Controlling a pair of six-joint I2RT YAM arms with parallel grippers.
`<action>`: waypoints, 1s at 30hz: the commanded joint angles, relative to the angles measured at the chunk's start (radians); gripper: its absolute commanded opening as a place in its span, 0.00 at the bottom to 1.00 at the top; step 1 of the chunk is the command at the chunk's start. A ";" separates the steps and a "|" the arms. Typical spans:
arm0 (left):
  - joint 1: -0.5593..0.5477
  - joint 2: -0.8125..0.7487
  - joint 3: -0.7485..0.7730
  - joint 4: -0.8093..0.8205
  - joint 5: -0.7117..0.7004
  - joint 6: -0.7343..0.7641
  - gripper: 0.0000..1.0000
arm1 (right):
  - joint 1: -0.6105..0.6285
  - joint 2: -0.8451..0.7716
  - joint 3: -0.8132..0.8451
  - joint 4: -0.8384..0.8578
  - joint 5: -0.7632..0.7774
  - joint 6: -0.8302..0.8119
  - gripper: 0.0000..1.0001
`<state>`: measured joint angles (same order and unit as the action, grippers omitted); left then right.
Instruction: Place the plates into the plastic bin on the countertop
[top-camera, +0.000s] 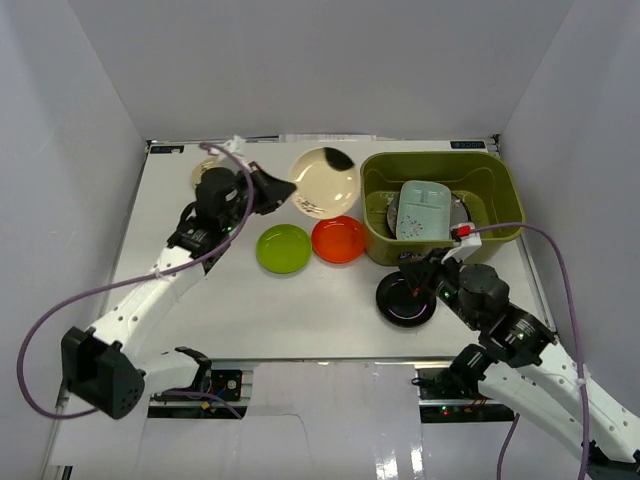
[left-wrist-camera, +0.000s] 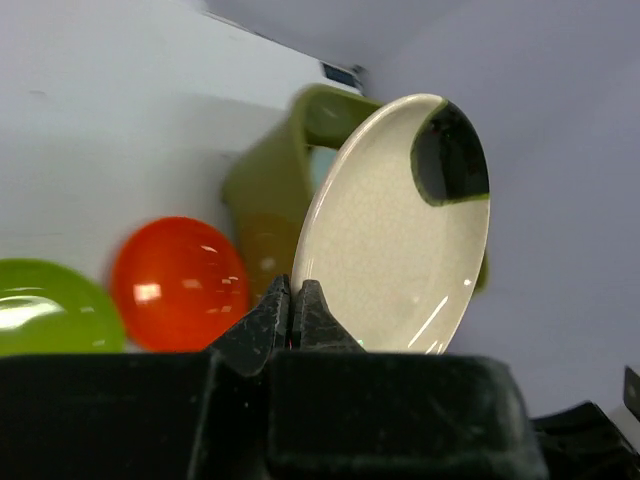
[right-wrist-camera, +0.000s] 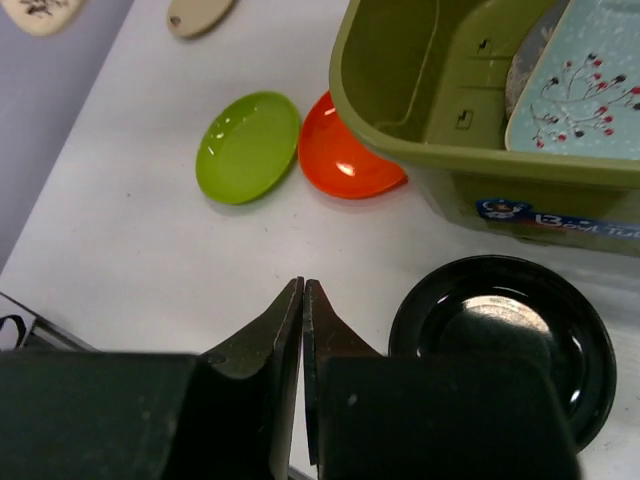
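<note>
My left gripper (top-camera: 280, 191) is shut on the near rim of a cream plate with a dark patch (top-camera: 325, 180), holding it tilted above the countertop (top-camera: 200, 300), left of the olive-green bin (top-camera: 440, 160). In the left wrist view the fingertips (left-wrist-camera: 293, 296) pinch the plate (left-wrist-camera: 400, 230) in front of the bin (left-wrist-camera: 262, 190). A mint rectangular plate (top-camera: 422, 210) lies in the bin over a grey plate (top-camera: 461, 211). Lime (top-camera: 283, 248), orange-red (top-camera: 338, 239) and glossy black (top-camera: 407, 299) plates lie on the countertop. My right gripper (right-wrist-camera: 302, 296) is shut and empty, above the black plate (right-wrist-camera: 500, 340).
A beige plate (top-camera: 205, 170) lies at the far left, partly behind my left arm. The orange-red plate (right-wrist-camera: 345, 150) touches the bin's near-left corner (right-wrist-camera: 400, 90), with the lime plate (right-wrist-camera: 248, 147) beside it. Grey walls enclose the countertop.
</note>
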<state>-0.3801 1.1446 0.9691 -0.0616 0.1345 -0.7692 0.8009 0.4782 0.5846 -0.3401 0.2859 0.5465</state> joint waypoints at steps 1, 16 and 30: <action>-0.167 0.133 0.187 -0.029 -0.060 0.037 0.00 | 0.004 -0.052 0.089 -0.106 0.099 0.007 0.08; -0.485 0.964 1.012 -0.251 -0.193 0.166 0.00 | 0.006 -0.237 0.178 -0.362 0.197 0.050 0.08; -0.488 1.150 1.281 -0.277 -0.153 0.206 0.76 | 0.006 -0.228 -0.049 -0.431 0.163 0.286 0.59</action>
<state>-0.8680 2.3657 2.1967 -0.3717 -0.0360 -0.5861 0.8009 0.2592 0.5961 -0.7387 0.4217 0.7132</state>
